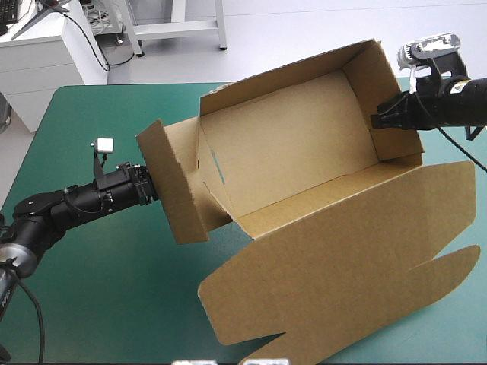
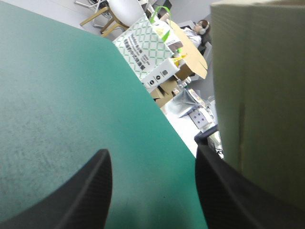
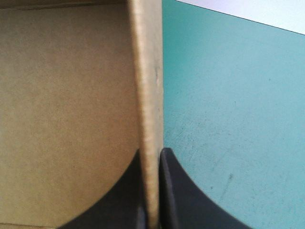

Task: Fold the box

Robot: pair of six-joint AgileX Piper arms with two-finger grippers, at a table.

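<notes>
— The right claw [image 3: 152, 153] is clenching the right end wall [image 1: 389, 99] of the box [image 1: 289, 152], with the board pinched between its black fingers. What is the other arm doing?
— The left claw [image 2: 151, 149] is hanging released. Its fingers are standing apart over bare teal-green cover, and the loose end flap [image 1: 171, 182] is lying just beside one finger, not between them.
— Which step are we watching, then?
— I'm judging that the tray walls are already standing and the left end is waiting its turn, since that flap is sticking outward, untucked. The next move is probably calling for the left claw to take the flap and swing it inward while the right claw is steadying the far end.
— And how is the box lying?
— It is sitting mid-desk [image 1: 84, 304], its long axis running diagonally from the left arm toward the far right corner. The opening is facing the near edge, and the lid [image 1: 342, 266] is spreading flat toward the near right edge.
</notes>
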